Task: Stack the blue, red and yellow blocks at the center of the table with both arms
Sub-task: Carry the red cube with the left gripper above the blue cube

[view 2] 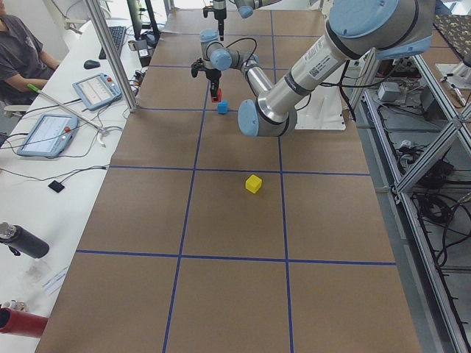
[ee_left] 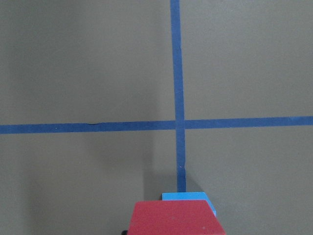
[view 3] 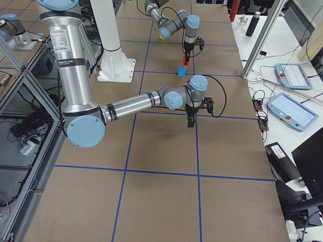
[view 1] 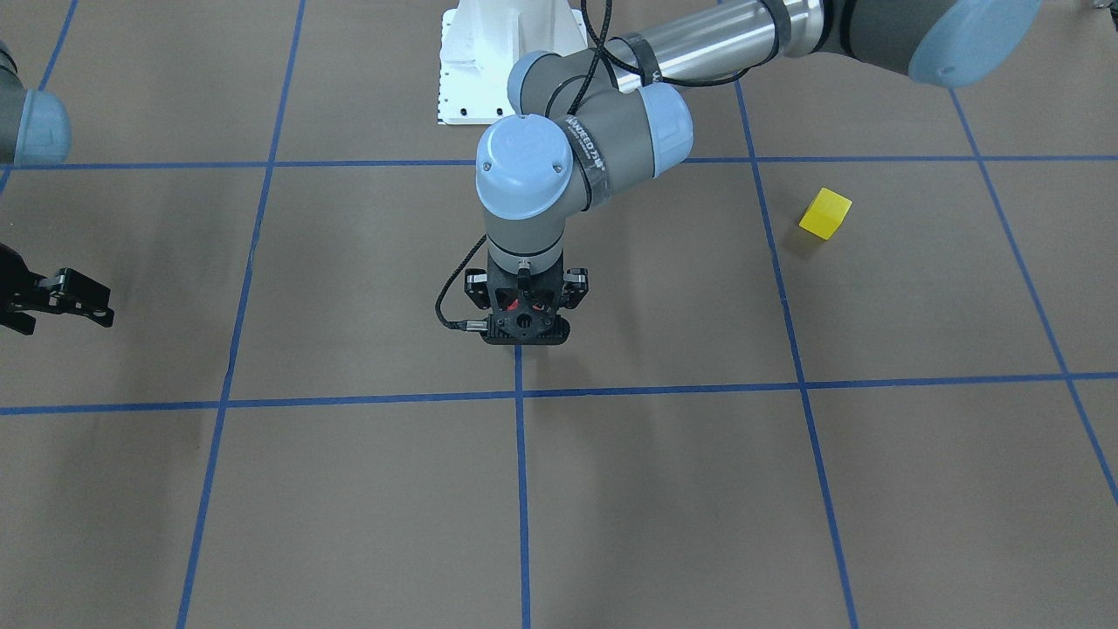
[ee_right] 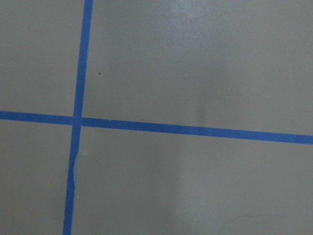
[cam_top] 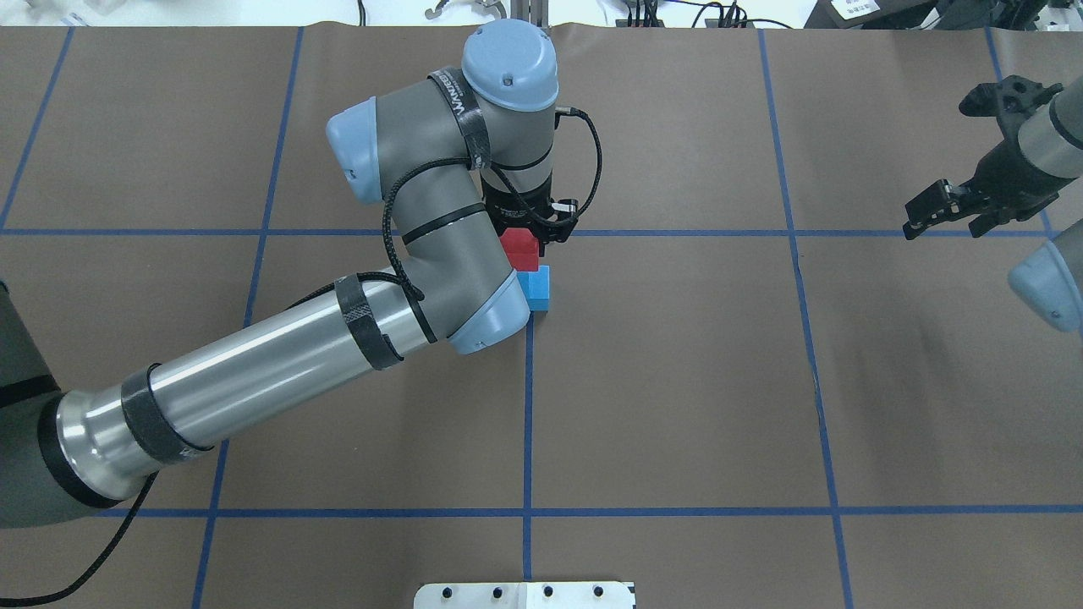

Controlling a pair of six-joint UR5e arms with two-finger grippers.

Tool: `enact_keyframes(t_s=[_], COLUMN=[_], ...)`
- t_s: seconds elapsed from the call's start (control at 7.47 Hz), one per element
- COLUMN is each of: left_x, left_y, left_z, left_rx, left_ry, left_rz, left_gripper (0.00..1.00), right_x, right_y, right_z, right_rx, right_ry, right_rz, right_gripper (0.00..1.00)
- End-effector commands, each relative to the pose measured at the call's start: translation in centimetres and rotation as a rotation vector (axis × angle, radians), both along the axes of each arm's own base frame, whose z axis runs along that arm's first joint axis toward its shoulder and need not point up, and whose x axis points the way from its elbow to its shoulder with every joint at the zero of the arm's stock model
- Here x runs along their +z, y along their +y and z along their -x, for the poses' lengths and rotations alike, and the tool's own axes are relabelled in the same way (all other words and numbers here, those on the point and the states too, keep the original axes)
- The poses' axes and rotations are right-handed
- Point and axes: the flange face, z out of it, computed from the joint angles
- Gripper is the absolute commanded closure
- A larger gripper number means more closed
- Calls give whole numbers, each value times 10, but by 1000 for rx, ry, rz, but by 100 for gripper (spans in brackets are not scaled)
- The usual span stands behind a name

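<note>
My left gripper [cam_top: 531, 230] is shut on the red block [cam_top: 519, 247] near the table's center. It holds the block just over the blue block [cam_top: 536, 288], which sits on the table by a tape crossing. The left wrist view shows the red block [ee_left: 176, 218] in front of the blue block's [ee_left: 188, 197] top edge. I cannot tell whether they touch. In the front-facing view the left gripper [view 1: 524, 319] points straight down. The yellow block [view 1: 825, 213] lies alone on the robot's left side; the left arm hides it in the overhead view. My right gripper [cam_top: 942, 218] is open and empty at the far right.
Blue tape lines [cam_top: 526, 423] divide the brown table into squares. The robot's white base [view 1: 511, 61] stands at the table's near edge. An operator's desk with tablets [view 2: 48, 132] runs along the far side.
</note>
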Motion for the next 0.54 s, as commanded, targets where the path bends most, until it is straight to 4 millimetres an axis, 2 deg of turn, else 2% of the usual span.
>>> enact_keyframes(t_s=[0.0, 0.13, 0.4], left_x=[3, 2, 2], left_y=[14, 21, 20], left_z=[-14, -21, -23], left_rx=[23, 27, 25], left_ry=[-5, -5, 8], left_rz=[2, -7, -24], left_gripper=[100, 100, 100], right_x=[4, 5, 6], right_y=[0, 0, -1], right_z=[-2, -2, -2], right_rx=[-1, 0, 1], right_ry=[-2, -1, 0], right_rz=[8, 10, 14], right_gripper=[1, 1, 1])
